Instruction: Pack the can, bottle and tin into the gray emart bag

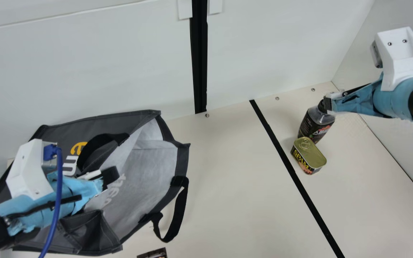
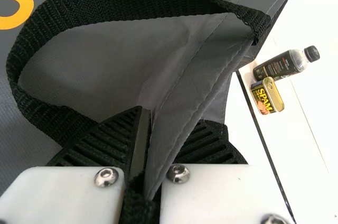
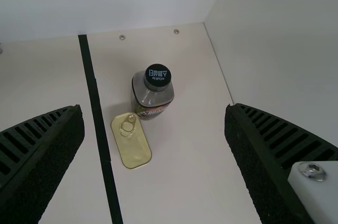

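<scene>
The gray emart bag [image 1: 149,168] lies on its side at the left of the main view, its mouth facing right. My left gripper [image 1: 108,176] is shut on the bag's rim, and in the left wrist view the same gripper [image 2: 169,123] pinches a fold of gray fabric [image 2: 195,71]. My right gripper [image 1: 330,104] hovers near the cap of the dark-labelled bottle [image 1: 316,125]. Seen from the right wrist, this gripper [image 3: 155,109] stands wide open above the upright bottle [image 3: 153,89]. The SPAM tin [image 1: 310,154] stands close beside the bottle, its gold lid [image 3: 132,145] upward.
A black strip [image 1: 292,172] runs along the table [image 1: 235,172] left of the tin. One bag handle [image 1: 177,215] hangs out over the table. A dark printed item [image 1: 153,253] shows at the main view's bottom edge. White walls stand behind and at the right.
</scene>
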